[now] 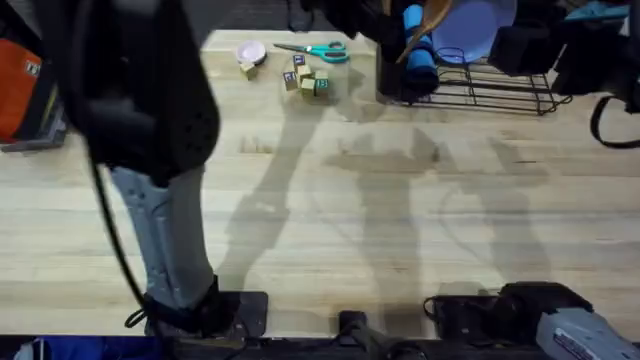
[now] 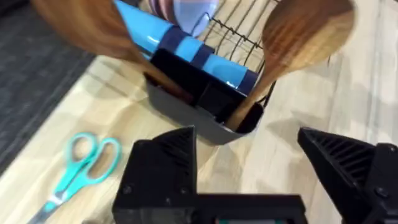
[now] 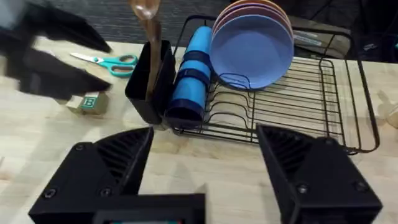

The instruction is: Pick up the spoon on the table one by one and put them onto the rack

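Observation:
Two brown wooden spoons stand bowl-up in the black utensil holder (image 2: 199, 106) at the near end of the wire rack (image 3: 292, 106): one spoon (image 2: 305, 37) leans one way, the other spoon (image 2: 87, 25) leans the opposite way. My left gripper (image 2: 245, 134) hovers open just in front of the holder with nothing between its fingers; in the overhead view its arm reaches up to the rack (image 1: 480, 90). My right gripper (image 3: 205, 132) is open and empty, set back from the rack over the table (image 1: 380, 220). The right wrist view shows one spoon (image 3: 146, 18) in the holder.
A blue cup (image 3: 189, 74) and stacked plates (image 3: 252, 43) sit in the rack. Teal-handled scissors (image 1: 315, 50), small wooden blocks (image 1: 305, 80) and a small pink dish (image 1: 250, 52) lie to the rack's left. An orange item (image 1: 18, 90) is at the far left edge.

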